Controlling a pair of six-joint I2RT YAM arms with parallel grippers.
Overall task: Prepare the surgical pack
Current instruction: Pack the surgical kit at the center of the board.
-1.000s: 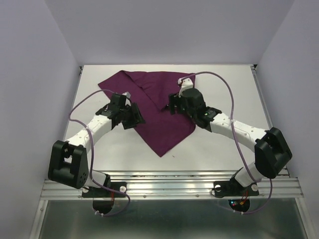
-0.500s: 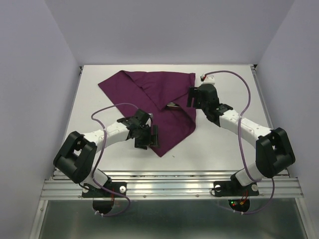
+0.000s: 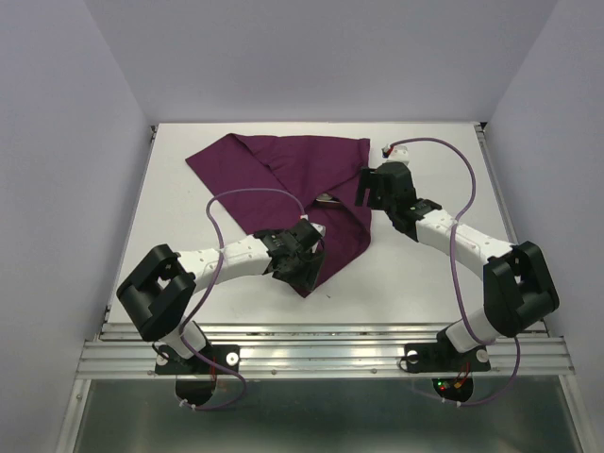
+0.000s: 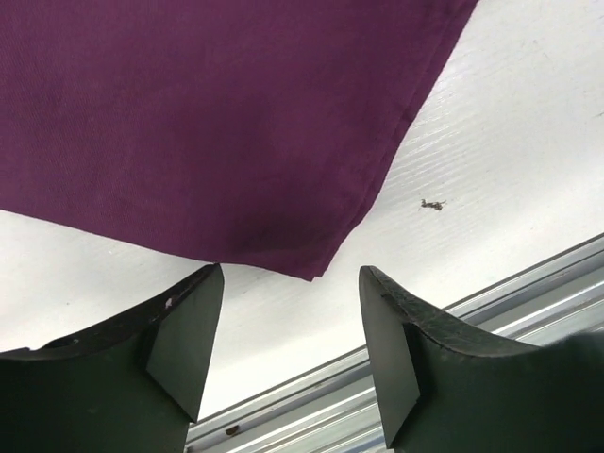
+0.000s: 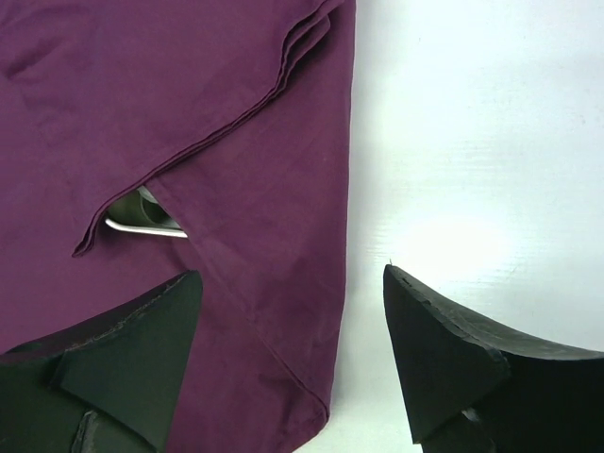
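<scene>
from above, the purple cloth wrap (image 3: 283,175) lies folded over on the white surface (image 3: 396,274), spread toward 12 o'clock with one corner pointing to 6 o'clock. the left gripper (image 3: 308,274) hangs over that 6 o'clock corner, and the right gripper (image 3: 370,189) sits at the wrap's 3 o'clock edge. a sliver of the steel tray (image 3: 328,199) peeks from a gap in the folds. in the left wrist view the gripper is released, its dark fingers (image 4: 184,340) wide apart with nothing between them. the wrap's corner ends just short of them toward 12 o'clock, flat on the surface. a small dark speck (image 4: 434,203) lies on bare surface at 2 o'clock, apart from the wrap, and a metal rail (image 4: 528,293) runs past at 5 o'clock. in the right wrist view the gripper is likewise released, fingers (image 5: 123,349) spread, holding nothing. the wrap fills the 9 to 12 o'clock side, its straight edge running down between the fingers. the tray's rim shows in a slit at 9 o'clock, mostly hidden under the wrap.
</scene>
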